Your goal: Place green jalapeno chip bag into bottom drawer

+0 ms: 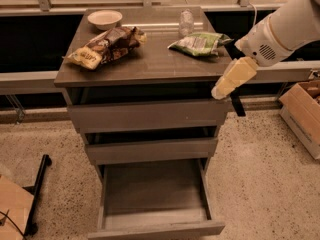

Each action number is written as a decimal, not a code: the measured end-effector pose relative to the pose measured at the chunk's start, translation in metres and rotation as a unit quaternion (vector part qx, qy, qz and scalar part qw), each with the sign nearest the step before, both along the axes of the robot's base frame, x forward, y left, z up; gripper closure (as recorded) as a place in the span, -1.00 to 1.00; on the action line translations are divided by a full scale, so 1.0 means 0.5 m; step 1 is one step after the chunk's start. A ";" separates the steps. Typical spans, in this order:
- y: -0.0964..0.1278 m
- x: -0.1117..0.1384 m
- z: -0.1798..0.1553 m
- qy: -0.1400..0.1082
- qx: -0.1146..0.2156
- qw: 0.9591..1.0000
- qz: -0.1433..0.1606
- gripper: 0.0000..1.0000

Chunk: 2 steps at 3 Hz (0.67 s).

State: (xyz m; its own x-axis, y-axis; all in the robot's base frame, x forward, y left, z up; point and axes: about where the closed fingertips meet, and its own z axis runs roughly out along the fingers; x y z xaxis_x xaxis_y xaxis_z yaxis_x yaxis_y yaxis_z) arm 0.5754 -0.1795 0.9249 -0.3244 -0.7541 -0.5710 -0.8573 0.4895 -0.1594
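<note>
The green jalapeno chip bag (198, 43) lies flat on the right rear of the cabinet top (150, 64). The bottom drawer (155, 196) is pulled out and its tray holds nothing. My gripper (237, 105) hangs at the cabinet's right front corner, above the level of the cabinet top and the bag. It holds nothing that I can see. The cream arm link (233, 77) above it reaches in from the upper right.
A brown-and-yellow chip bag (105, 46), a white bowl (104, 19) and a clear plastic bottle (186, 22) are on the cabinet top. Two shut drawers (149, 115) sit above the open one. A cardboard box (303, 114) stands on the floor at right.
</note>
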 end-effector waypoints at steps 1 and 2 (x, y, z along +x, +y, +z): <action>0.004 0.099 -0.052 -0.008 0.058 0.996 -0.061 -1.00; -0.017 0.207 -0.080 -0.030 0.094 0.988 -0.123 -1.00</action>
State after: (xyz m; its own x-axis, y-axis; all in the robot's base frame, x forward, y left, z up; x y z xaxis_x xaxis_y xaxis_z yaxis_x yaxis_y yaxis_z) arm 0.6788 -0.1881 0.8848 -0.4452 -0.5358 -0.7175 -0.7011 0.7070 -0.0929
